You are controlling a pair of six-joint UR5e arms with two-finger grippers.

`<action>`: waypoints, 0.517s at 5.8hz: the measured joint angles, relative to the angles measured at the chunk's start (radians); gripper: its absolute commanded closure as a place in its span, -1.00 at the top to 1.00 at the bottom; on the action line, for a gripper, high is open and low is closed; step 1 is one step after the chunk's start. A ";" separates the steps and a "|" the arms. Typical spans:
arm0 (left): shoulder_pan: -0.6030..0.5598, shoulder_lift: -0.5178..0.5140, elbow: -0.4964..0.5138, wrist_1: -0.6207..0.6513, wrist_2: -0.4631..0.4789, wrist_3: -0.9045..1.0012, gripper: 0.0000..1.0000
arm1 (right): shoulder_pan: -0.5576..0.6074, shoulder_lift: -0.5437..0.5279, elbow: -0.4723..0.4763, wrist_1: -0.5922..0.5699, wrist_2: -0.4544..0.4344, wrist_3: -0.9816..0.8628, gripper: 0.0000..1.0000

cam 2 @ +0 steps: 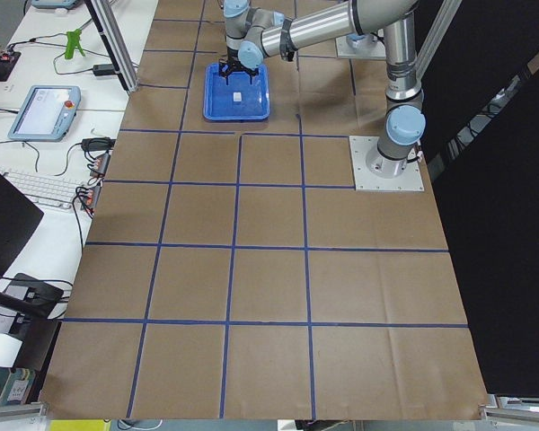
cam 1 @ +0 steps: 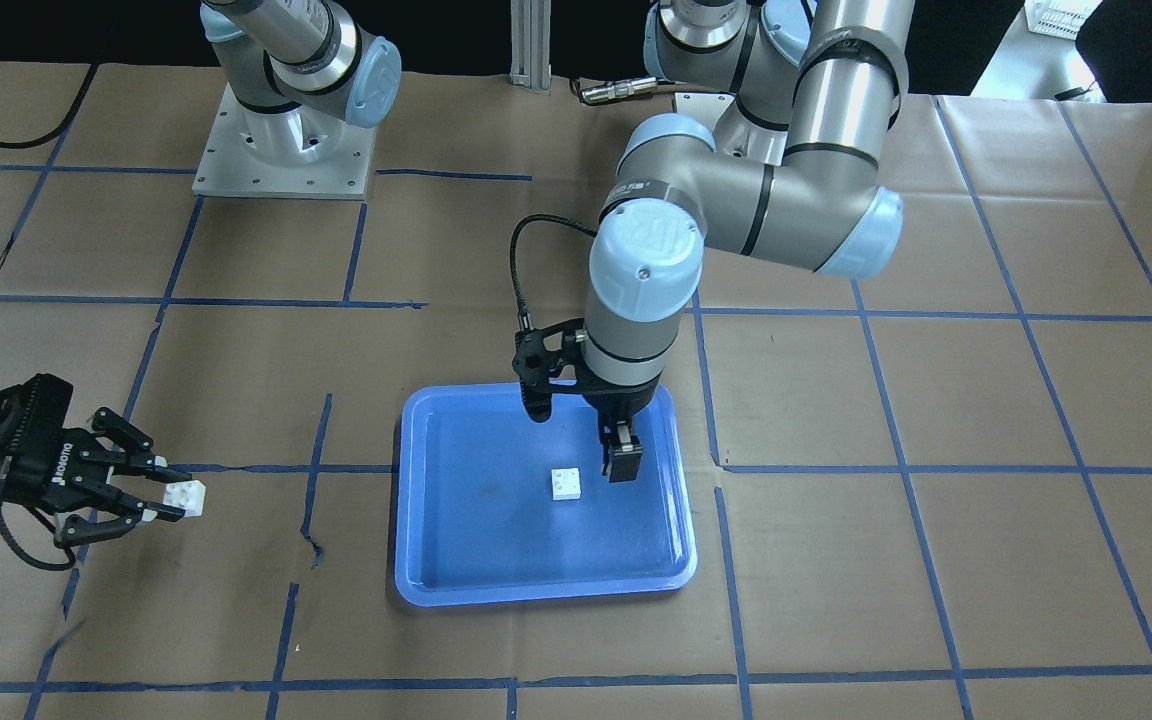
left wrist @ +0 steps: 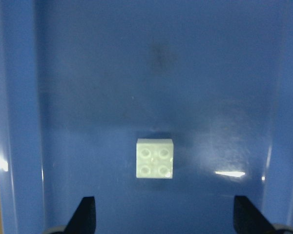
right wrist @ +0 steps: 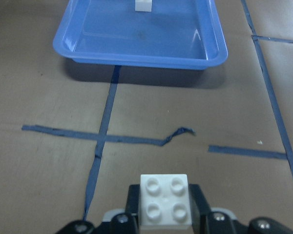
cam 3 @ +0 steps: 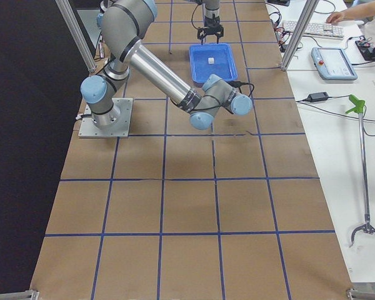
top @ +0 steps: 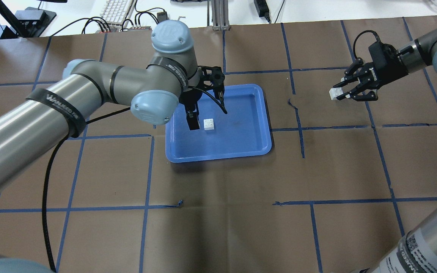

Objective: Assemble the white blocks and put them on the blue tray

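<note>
One white block [top: 209, 124] lies studs up on the floor of the blue tray [top: 241, 148]. It also shows in the front view [cam 1: 565, 484] and the left wrist view [left wrist: 154, 158]. My left gripper [top: 192, 120] hangs over the tray just beside this block. It is open and empty, with its fingertips [left wrist: 85, 214] wide apart. My right gripper [top: 340, 91] is far from the tray, out over the brown table. It is shut on the second white block [top: 334, 93], studs up in the right wrist view [right wrist: 164, 201].
The table is covered in brown paper with a grid of blue tape [top: 300, 125]. The tape is torn and lifted in spots [right wrist: 178, 134]. The tray [right wrist: 136, 41] lies ahead of the right gripper. Both arm bases [cam 1: 281, 150] stand at the table's robot side.
</note>
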 measured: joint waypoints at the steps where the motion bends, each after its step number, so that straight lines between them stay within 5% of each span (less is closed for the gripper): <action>1: 0.053 0.138 0.001 -0.171 -0.011 -0.030 0.99 | 0.064 0.001 0.002 -0.015 0.035 0.055 -0.24; 3: 0.158 0.333 0.011 -0.387 0.014 -0.283 0.99 | 0.209 0.001 0.045 -0.168 0.081 0.260 -0.24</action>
